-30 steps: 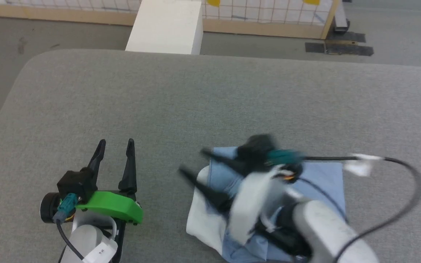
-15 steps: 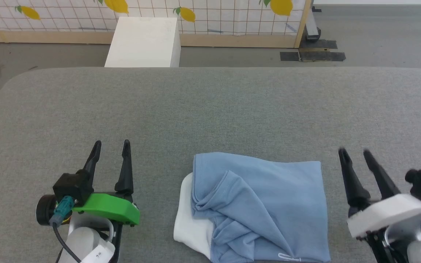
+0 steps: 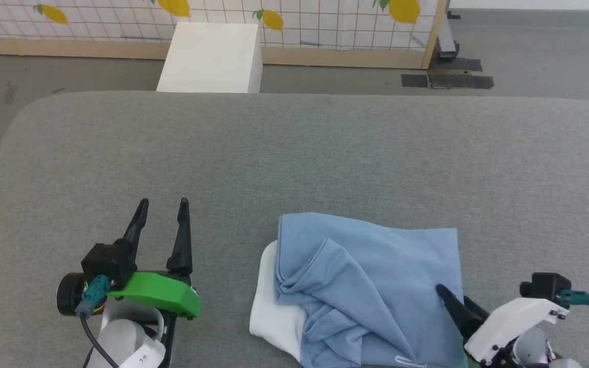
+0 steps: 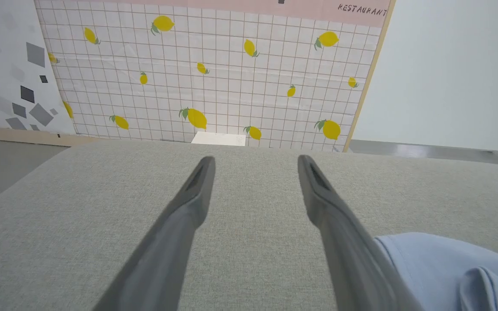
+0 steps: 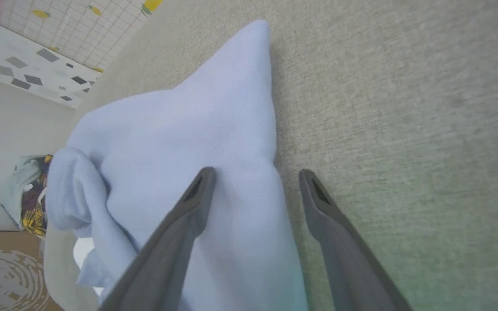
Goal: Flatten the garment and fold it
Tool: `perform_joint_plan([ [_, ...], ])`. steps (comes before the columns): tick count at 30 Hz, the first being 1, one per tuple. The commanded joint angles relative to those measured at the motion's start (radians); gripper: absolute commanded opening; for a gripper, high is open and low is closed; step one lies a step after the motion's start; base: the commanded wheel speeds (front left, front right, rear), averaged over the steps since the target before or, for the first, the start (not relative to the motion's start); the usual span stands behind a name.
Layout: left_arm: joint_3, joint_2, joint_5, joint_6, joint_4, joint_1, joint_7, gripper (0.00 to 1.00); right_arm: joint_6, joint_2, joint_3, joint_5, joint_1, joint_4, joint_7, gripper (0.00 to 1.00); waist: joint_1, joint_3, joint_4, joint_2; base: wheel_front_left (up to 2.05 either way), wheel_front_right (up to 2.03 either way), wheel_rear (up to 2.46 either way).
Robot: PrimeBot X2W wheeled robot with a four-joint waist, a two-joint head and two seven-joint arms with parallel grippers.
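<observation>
Right wrist view: right pincer (image 5: 255, 172) spread, one finger over the garment (image 5: 180, 142), the other over bare tabletop (image 5: 404, 129); contact unclear. Also spread: left pincer (image 3: 163, 202), apart from the cloth, towards the near left corner.

Risk: closing here may nip one layer only and drag the bundle askew.

Garment at near edge, right of centre: light blue, roughly folded, left half creased, white showing beneath.

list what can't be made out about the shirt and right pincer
Head view: the bottom edge cuts off part of the shirt and its white mark.
Head view: the shirt covers most of the white layer under it; lining or separate cloth unclear.
Right wrist view: one finger of the right pincer hides whether it touches the shirt.
</observation>
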Motion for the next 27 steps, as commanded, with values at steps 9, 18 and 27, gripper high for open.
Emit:
perform_joint_plan([
  [9,-0.001,-0.004,0.000,-0.007,0.010,0.021,-0.005,1.00,-0.001,0.000,0.067,0.034,-0.094,0.157,0.097,0.32,0.0000,-0.006,0.021,-0.0001,0.00,0.00,0.00],
  [18,0.014,-0.006,-0.003,-0.005,0.003,0.035,-0.005,1.00,-0.001,0.000,0.106,-0.209,-0.146,-0.004,0.114,0.00,0.0000,-0.007,-0.005,-0.0001,0.00,0.00,0.00],
  [27,0.042,-0.008,-0.004,-0.003,-0.025,0.019,-0.005,1.00,-0.001,-0.099,0.292,-0.615,-0.308,-0.275,0.221,0.00,0.0000,0.044,-0.117,-0.0001,0.00,0.00,0.00],
])
